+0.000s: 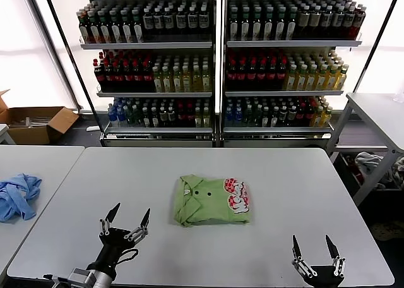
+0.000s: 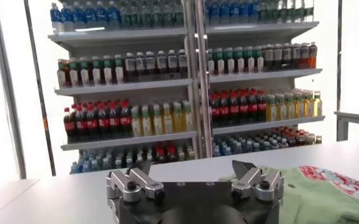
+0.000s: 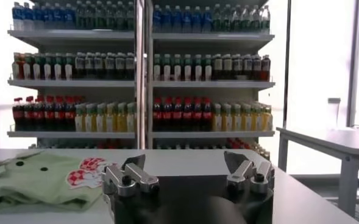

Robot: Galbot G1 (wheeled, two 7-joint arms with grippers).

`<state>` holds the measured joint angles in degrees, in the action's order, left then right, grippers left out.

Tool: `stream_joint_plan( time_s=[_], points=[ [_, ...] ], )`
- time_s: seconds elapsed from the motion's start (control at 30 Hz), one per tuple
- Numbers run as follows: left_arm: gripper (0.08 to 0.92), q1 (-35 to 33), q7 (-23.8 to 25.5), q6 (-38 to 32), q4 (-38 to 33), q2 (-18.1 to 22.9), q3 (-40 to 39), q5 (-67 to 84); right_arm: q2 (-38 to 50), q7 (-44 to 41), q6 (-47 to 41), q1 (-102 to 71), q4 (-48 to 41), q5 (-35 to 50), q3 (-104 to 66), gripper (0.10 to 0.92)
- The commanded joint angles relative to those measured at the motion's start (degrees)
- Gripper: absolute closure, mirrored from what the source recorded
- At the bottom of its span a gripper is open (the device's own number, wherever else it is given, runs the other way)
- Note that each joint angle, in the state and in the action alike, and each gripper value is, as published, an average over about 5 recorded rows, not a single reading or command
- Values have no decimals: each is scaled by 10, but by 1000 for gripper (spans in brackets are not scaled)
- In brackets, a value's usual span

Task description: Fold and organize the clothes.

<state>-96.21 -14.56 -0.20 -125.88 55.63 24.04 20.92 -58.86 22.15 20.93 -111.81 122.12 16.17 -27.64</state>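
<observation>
1. We see the T-shirt (image 1: 212, 200) lying folded into a compact rectangle near the middle of the tabletop (image 1: 284, 174), its red-and-white print at 3 o'clock on the bundle and the small dark dots toward 11 o'clock.
2. Our left end effector (image 1: 129, 220) hovers at about 8 o'clock from the shirt, fingers spread wide, holding nothing and clear of the cloth.
3. Our right end effector (image 1: 314, 250) sits at about 4 o'clock from the shirt, near the front edge, fingers likewise apart and empty.
4. We judge the folding largely done: the shirt already shows as a tidy packet, so what remains is probably squaring it up or moving it to its place.
5. Handling, as we judge it: the shirt is light, soft and limp. It will not keep its shape if lifted by one corner; the layers would slide and the fold would open.
6. Where to take hold: we would grip through all layers at the two short edges, at 9 and 3 o'clock, one end effector on each, and lift level. Alternatively, we could push it flat along the tabletop.
7. A risk we see: pinching only the top layer would peel the fold apart.
8. A blue garment (image 1: 17, 195) lies on the neighbouring table at 9 o'clock, well apart; shelves of bottles (image 1: 214, 67) stand at 12 o'clock.
</observation>
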Motion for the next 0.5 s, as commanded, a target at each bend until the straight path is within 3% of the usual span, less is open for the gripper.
stream_joint_plan(
  time_s=[0.03,0.5],
  points=[
    [177,-11,-2,-3,-4,1,7,0,2,-3,-1,-1,1,0,1,203],
    [177,-45,-10,-17,-12,8,18,-8,8,-5,-2,-5,2,0,3,203]
  ],
)
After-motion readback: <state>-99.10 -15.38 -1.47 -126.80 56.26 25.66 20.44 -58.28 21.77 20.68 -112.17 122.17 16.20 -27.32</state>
